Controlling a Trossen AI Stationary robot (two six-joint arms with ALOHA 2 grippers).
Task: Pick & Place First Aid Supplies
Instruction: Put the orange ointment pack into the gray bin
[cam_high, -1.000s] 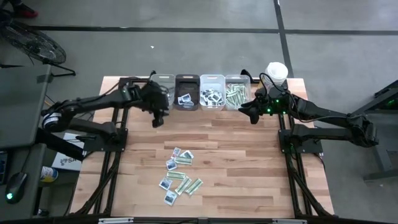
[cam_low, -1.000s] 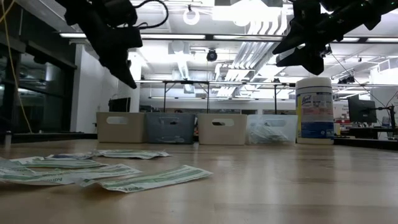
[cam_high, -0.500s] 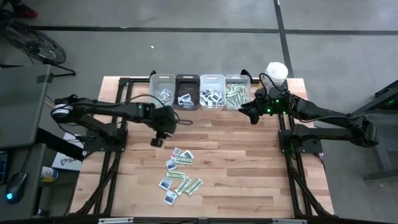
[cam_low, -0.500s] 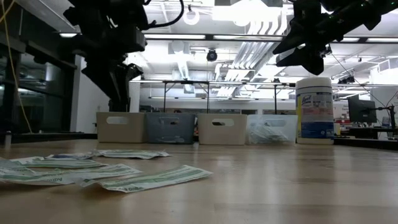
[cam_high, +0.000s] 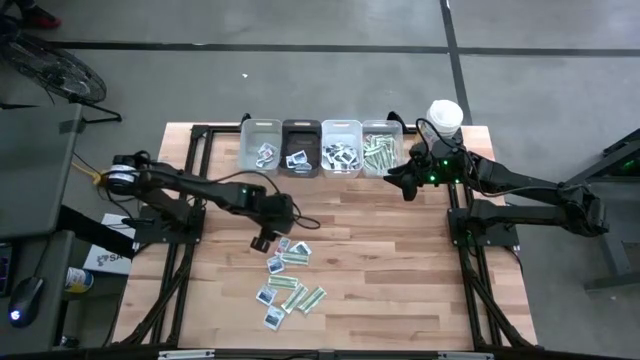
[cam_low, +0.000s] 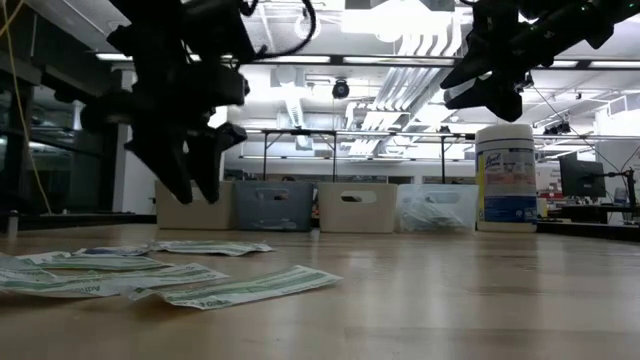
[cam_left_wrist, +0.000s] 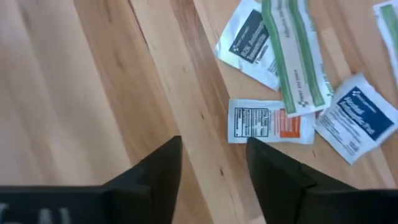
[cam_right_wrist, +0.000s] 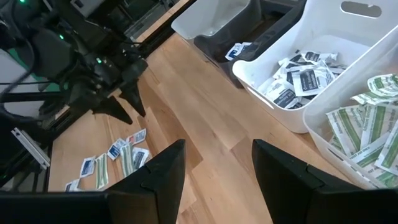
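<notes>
With your left gripper (cam_left_wrist: 211, 165) released and empty just above the wood, bring it down over the white-and-orange packet (cam_left_wrist: 270, 121) at centre frame, the near edge of the scattered packets (cam_high: 288, 278).

1. The white canister (cam_low: 506, 178) with the blue label, standing at the table's far right in the low view, carries a brand name in script that looks like "Lysol"; the smaller print below it is too small to read
2. The packets (cam_left_wrist: 270, 121) in the left wrist view bear printed lines, blue, green and orange panels, and some words can be made out, such as "Antiseptic"
3. Nothing else is readable
</notes>
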